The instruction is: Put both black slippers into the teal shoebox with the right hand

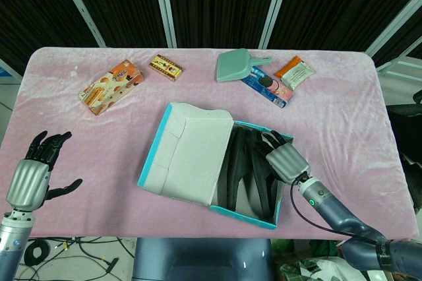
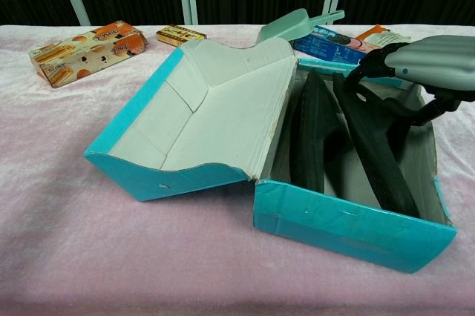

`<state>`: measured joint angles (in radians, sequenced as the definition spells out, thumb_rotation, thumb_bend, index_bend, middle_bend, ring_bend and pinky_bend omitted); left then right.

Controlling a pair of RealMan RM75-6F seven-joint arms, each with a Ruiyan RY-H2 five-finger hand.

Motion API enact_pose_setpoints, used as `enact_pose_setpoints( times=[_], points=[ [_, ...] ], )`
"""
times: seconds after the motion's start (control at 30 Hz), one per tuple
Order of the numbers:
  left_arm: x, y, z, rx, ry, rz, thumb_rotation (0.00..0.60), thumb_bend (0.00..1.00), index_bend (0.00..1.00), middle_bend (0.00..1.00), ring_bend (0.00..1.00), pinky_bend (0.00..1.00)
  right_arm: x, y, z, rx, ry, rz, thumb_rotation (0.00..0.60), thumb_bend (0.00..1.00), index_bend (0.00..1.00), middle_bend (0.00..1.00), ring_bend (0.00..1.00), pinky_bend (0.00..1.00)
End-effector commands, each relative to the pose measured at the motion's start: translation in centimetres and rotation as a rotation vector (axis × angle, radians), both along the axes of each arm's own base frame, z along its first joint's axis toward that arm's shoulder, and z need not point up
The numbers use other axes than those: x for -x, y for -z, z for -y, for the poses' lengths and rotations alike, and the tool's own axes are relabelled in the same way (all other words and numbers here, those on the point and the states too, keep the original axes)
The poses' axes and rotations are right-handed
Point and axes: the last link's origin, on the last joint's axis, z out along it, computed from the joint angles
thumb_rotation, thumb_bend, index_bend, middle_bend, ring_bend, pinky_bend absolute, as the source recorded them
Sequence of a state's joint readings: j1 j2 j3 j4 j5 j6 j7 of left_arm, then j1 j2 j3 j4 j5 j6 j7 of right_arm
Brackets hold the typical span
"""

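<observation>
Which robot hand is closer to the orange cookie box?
Left. The left hand hovers open at the table's near left edge, below the orange cookie box. The right hand is far across, over the teal shoebox.

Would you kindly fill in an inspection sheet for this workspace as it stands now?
Surface: table under a pink cloth.
Job's things: teal shoebox open, lid folded out to its left; both black slippers inside, side by side.
Clutter: along the far edge, orange snack box, small yellow box, green dustpan, blue cookie pack, orange packet.
Hands: right hand over the box's right side, fingers on a slipper; whether it grips is unclear. Left hand open, at the table's near left edge.
Cables: a bundle on the floor below the near edge.
Surroundings: dark panels with pale frames behind.
</observation>
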<state>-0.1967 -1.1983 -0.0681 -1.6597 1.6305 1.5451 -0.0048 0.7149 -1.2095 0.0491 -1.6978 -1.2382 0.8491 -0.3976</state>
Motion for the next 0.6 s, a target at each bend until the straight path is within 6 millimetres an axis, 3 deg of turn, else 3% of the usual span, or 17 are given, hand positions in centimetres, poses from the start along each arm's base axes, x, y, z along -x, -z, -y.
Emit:
enact_pose_setpoints(
  times=[0.03, 0.3, 0.47, 0.6],
  points=[
    [0.0, 0.0, 0.0, -0.002, 0.0, 0.003, 0.6, 0.01, 0.0, 0.15, 0.12, 0.07, -0.8, -0.8, -0.3, 0.019, -0.03, 0.026, 0.6, 0.65, 0.22, 0.19, 0.01, 0.04],
    [0.1, 0.0, 0.0, -0.004, -0.001, 0.005, 0.6, 0.01, 0.0, 0.15, 0.12, 0.07, -2.2, -3.4, -1.2, 0.115, -0.104, 0.081, 0.6, 0.27, 0.17, 0.12, 0.0, 0.04],
    [0.3, -0.2, -0.1, -0.022, -0.008, -0.001, 0.6, 0.01, 0.0, 0.15, 0.12, 0.07, -2.1, -5.5, -1.5, 0.212, -0.095, 0.16, 0.6, 0.24, 0.07, 0.08, 0.0, 0.04],
    [0.9, -0.4, 0.0, -0.065, -0.038, -0.033, 0.6, 0.01, 0.0, 0.16, 0.12, 0.07, -0.9, -7.9, -2.0, 0.353, -0.064, 0.28, 0.6, 0.28, 0.05, 0.07, 0.0, 0.04]
  ],
)
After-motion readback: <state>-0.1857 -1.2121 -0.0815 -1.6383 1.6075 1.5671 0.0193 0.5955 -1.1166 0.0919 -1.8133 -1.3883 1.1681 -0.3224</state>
